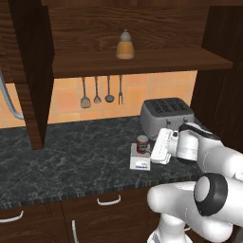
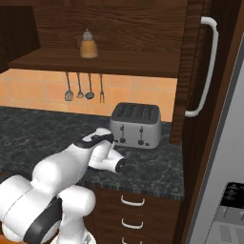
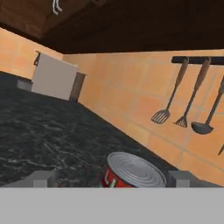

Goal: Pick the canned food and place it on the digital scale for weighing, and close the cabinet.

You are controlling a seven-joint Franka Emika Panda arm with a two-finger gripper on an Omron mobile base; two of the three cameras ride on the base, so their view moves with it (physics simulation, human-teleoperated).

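One canned food (image 1: 142,144) is standing upright on the digital scale (image 1: 140,163), its long axis running vertical and its ridged silver lid facing up. The scale is lying flat on the dark marble counter (image 1: 71,156), just in front of the silver toaster (image 1: 166,116), with its display strip facing the counter's front edge. The gripper (image 1: 160,146) is hovering just beside the can on the toaster side, and its fingers are standing wide apart, holding nothing. In the hand view the can's top (image 3: 133,171) is sitting low between the two fingertips (image 3: 41,179), with a gap showing on either side of it. The cabinet (image 1: 142,57) above is standing open, its door (image 2: 198,76) with the long white handle (image 2: 206,66) swung out at the right. A tan bottle (image 1: 125,45) is resting on the cabinet shelf. Utensils (image 1: 97,92) are hanging against the orange tile wall below.
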